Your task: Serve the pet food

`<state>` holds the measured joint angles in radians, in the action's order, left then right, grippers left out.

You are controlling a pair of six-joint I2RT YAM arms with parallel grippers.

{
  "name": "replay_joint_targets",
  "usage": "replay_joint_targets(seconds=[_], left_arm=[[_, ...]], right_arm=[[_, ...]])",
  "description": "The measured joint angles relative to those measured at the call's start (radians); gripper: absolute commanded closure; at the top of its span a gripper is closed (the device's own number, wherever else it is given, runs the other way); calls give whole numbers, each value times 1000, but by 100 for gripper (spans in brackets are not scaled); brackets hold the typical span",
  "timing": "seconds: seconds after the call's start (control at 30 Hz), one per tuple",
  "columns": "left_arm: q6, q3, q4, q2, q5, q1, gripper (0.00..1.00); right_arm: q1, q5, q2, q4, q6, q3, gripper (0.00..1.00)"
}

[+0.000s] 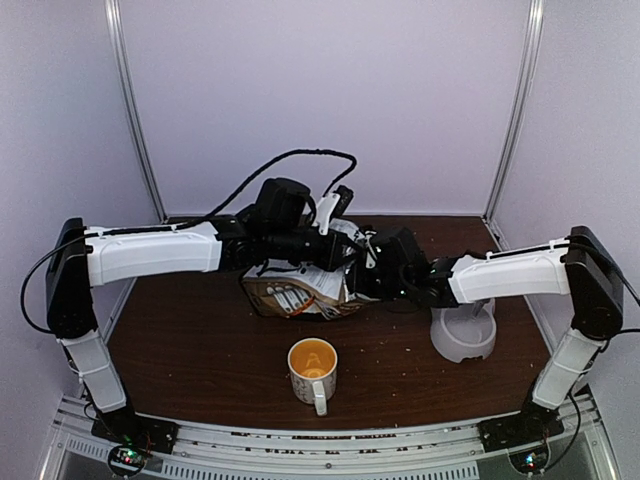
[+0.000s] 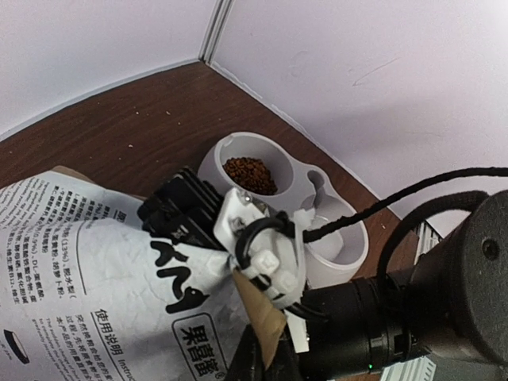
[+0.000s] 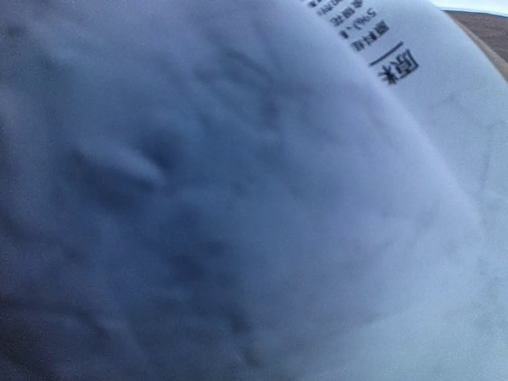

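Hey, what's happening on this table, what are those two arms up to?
Two robot arms are working on a printed bag of pet food in the middle of the table. The right fingers pinch its crumpled edge; the left fingers are closed near its top, though whether they grip it is hidden. To the right, a white double bowl already has kibble in one side. A mug stands in front, apart from both arms.
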<state>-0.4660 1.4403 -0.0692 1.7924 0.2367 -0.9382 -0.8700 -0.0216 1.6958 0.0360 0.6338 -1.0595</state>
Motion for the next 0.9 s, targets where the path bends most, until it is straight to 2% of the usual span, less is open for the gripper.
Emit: replay_joint_targets(seconds=[0.17, 0.4, 0.9], left_arm=[[-18, 0, 5, 0, -1, 2, 100], [-50, -7, 24, 0, -8, 2, 100], [-108, -80, 75, -60, 10, 10, 100]], right_arm=[[31, 164, 8, 177, 24, 56, 100], [52, 282, 57, 325, 79, 60, 100], [58, 433, 61, 387, 132, 60, 100]])
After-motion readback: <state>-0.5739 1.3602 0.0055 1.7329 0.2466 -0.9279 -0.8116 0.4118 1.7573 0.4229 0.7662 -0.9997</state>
